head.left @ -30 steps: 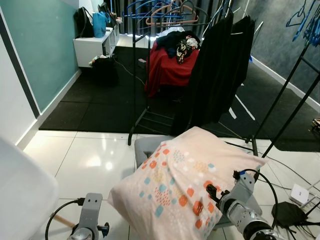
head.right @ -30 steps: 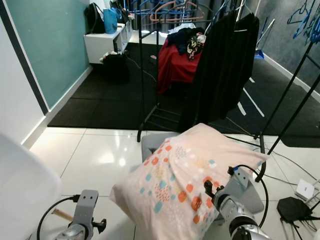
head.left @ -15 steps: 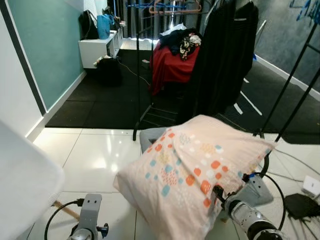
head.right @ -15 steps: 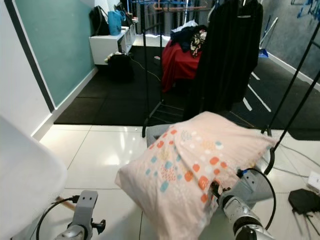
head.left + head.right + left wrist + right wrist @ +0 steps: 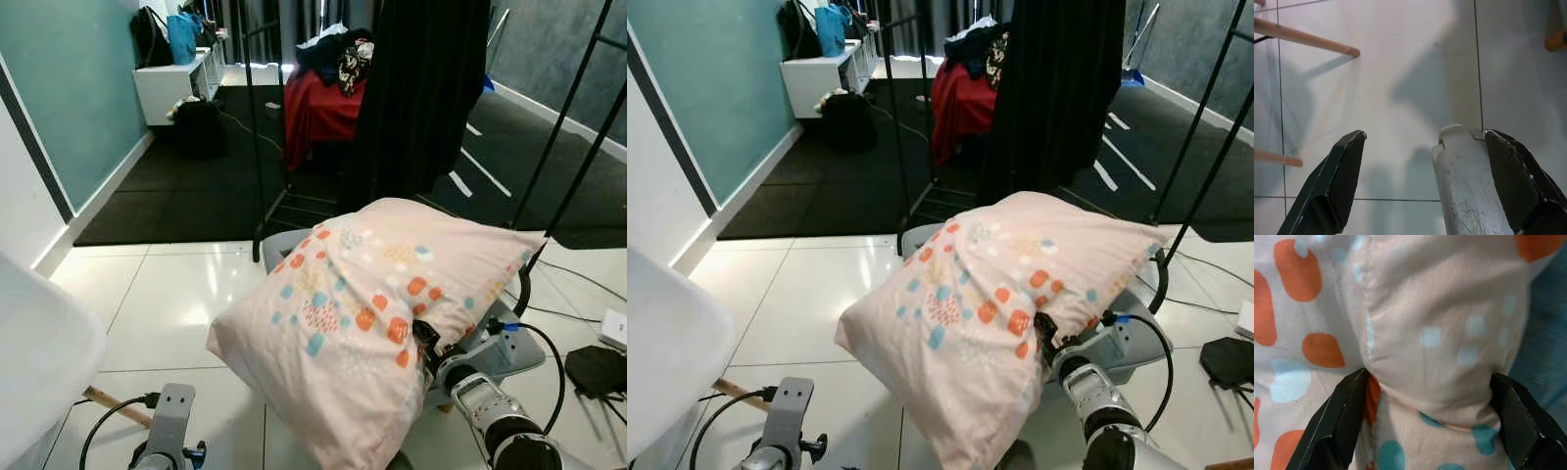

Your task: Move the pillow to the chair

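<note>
Right pincer [image 5: 1425, 421] clamped on fabric fold, arm forward; left pincer [image 5: 1420, 181] spread, hanging low

A lived-in home, seemingly a laundry or dressing corner. At upper centre a black clothes rack [image 5: 257, 147] carries dark hanging garments [image 5: 421, 98], and behind it a heap of clothes [image 5: 333, 54] tops something draped in red cloth [image 5: 318, 113]. A teal wall [image 5: 69, 98] runs down the left side, ending at a low white shelf unit [image 5: 176, 83] with bags [image 5: 167, 29] on it at upper left. Glossy white floor tiles [image 5: 167, 304] fill the foreground and meet black matting [image 5: 186, 186] farther back. A patterned pillow [image 5: 362, 313] sits at lower centre, and cables with a white power adapter [image 5: 614, 328] lie on the tiles at lower right.
</note>
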### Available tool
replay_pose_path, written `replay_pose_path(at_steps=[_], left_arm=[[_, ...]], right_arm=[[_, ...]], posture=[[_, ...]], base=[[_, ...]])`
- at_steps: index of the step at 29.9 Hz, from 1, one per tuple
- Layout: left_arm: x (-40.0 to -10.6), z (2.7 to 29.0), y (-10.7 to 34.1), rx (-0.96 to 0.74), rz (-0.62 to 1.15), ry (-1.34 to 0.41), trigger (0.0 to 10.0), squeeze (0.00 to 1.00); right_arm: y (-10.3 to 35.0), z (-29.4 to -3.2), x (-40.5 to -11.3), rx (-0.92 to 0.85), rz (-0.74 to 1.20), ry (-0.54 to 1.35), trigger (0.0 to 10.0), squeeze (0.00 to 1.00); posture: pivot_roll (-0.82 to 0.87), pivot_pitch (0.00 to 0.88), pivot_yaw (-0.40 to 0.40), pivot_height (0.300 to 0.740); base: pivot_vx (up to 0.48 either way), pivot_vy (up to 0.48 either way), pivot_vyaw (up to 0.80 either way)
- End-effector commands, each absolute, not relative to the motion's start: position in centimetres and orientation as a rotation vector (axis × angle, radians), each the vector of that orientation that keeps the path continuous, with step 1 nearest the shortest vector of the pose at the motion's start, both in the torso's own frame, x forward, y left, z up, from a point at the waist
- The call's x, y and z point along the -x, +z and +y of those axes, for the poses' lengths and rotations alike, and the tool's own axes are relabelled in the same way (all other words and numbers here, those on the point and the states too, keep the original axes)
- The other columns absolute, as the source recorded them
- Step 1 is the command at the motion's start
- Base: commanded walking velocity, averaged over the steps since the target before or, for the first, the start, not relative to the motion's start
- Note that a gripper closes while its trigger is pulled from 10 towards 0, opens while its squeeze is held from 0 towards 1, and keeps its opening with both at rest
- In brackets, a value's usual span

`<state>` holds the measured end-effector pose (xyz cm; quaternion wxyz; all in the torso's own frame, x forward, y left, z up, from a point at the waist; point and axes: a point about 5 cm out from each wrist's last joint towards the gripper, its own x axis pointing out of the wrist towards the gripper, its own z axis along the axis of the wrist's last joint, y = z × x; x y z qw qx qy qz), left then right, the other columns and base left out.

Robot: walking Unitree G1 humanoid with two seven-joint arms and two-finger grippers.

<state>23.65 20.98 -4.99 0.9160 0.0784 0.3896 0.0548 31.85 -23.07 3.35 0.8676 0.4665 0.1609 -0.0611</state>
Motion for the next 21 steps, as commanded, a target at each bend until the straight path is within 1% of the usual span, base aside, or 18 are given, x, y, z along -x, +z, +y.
replay_pose_path(at_steps=[1,7,9,12,13,14,19,21], left_arm=[[-23.3,21.5,-5.1,-0.183,0.805,0.116,10.0,0.0],[-23.0,21.8,-5.2,-0.193,0.807,0.118,10.0,0.0],[-22.9,22.0,-5.2,-0.205,0.81,0.115,10.0,0.0],[-22.9,22.1,-5.2,-0.209,0.811,0.114,10.0,0.0],[-22.9,22.2,-5.2,-0.213,0.811,0.114,10.0,0.0],[-22.9,22.2,-5.2,-0.214,0.811,0.115,10.0,0.0],[-22.9,22.3,-5.2,-0.214,0.81,0.118,10.0,0.0],[-22.9,22.3,-5.2,-0.213,0.811,0.118,10.0,0.0]], right_arm=[[3.6,-22.2,-32.2,-1.012,0.331,-0.094,10.0,0.0],[4.1,-22.0,-32.4,-1.095,0.28,-0.037,10.0,0.0],[4.7,-21.6,-32.7,-1.138,0.24,0.045,10.0,0.0],[4.9,-21.4,-32.8,-1.15,0.229,0.077,10.0,0.0],[5.3,-20.7,-33.1,-1.158,0.213,0.15,10.0,0.0],[5.5,-20.4,-33.2,-1.17,0.202,0.178,10.0,0.0],[6.1,-19.8,-33.6,-1.219,0.171,0.222,10.0,0.0],[6.2,-19.4,-33.7,-1.212,0.182,0.238,10.0,0.0]], posture=[[-0.03,0.052,-0.007,0.555],[-0.02,0.068,0.012,0.54],[-0.01,0.074,0.019,0.53],[-0.01,0.074,0.02,0.525],[-0.01,0.076,0.021,0.515],[-0.01,0.076,0.02,0.511],[0.0,0.076,0.019,0.511],[0.0,0.077,0.021,0.511]], base=[[0.0,0.0,0.0],[0.0,0.0,0.0],[0.0,0.0,0.0],[0.0,0.0,0.0],[0.0,0.0,0.0],[0.0,0.0,0.0],[0.0,0.0,0.0],[0.0,0.0,0.0]])
